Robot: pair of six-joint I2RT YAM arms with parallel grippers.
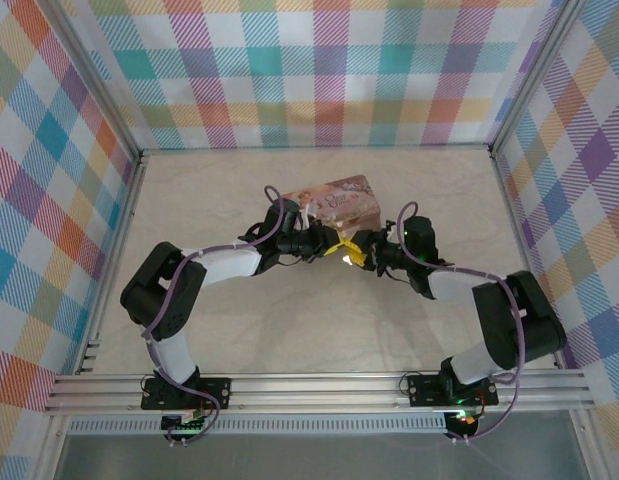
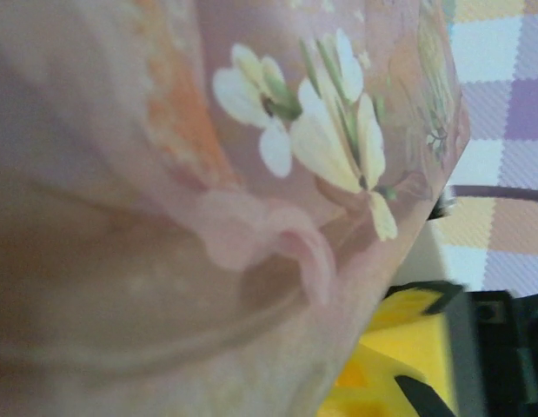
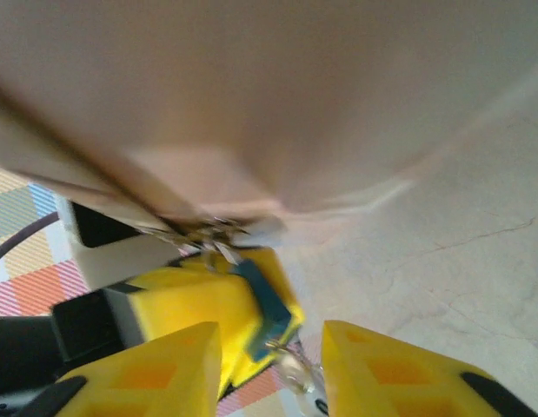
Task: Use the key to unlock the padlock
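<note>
The small blue padlock (image 3: 267, 304) hangs from the hasp of the pink picture tin (image 1: 339, 198), and my left gripper (image 1: 334, 246) is shut on it, with yellow fingers (image 3: 190, 300) on either side. The key (image 3: 296, 372), a small shiny blurred piece, sticks out of the padlock's lower end. My right gripper (image 3: 273, 346) is open. Its two yellow fingertips stand apart on either side of the key without touching it. In the left wrist view the tin's flowered side (image 2: 251, 174) is pressed close to the camera, and a yellow finger (image 2: 408, 356) shows at the lower right.
The tin sits tilted at mid-table on the pale marbled surface (image 1: 239, 320). Both arms reach in from the near rail (image 1: 309, 385) and meet just in front of the tin. Checked cloth walls (image 1: 309, 70) close off the back and sides.
</note>
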